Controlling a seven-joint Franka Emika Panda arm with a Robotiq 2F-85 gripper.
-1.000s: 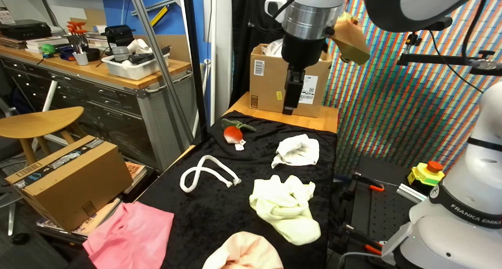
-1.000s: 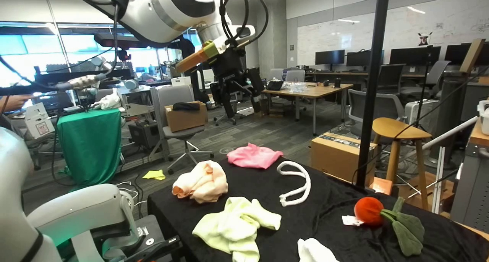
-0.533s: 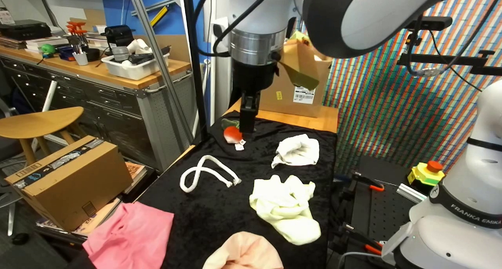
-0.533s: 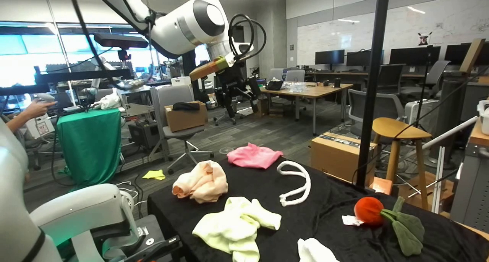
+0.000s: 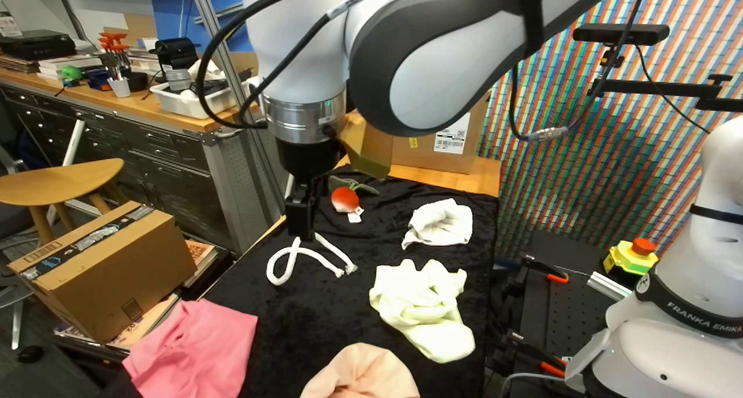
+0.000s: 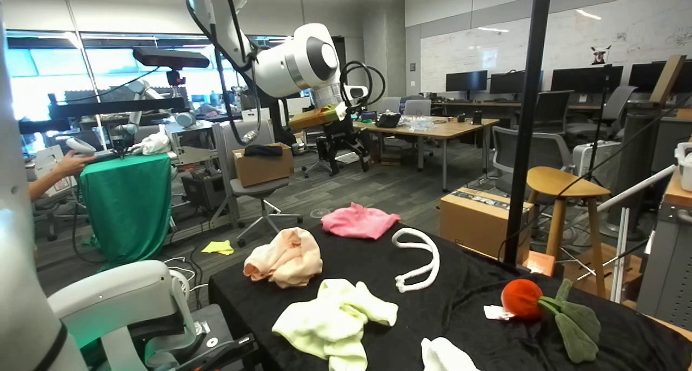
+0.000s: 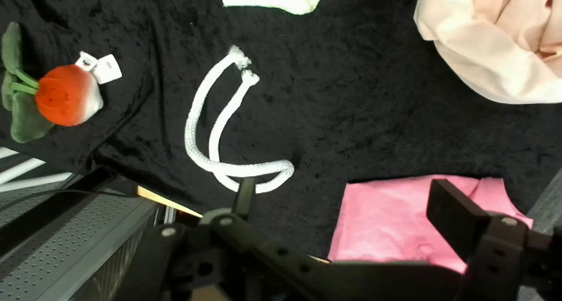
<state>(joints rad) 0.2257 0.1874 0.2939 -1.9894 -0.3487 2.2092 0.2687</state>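
Claw pointing down, fingers spread, above black cloth; arm bent

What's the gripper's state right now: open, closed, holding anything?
Gripper: open, its fingers spread wide apart in the wrist view, with nothing held between them.

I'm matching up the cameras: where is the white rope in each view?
In an exterior view: rope below and left of centre.
In an exterior view: rope below and right of centre.
In the wrist view: rope mostly left of centre.
Shared landmark: pink cloth, in all three.
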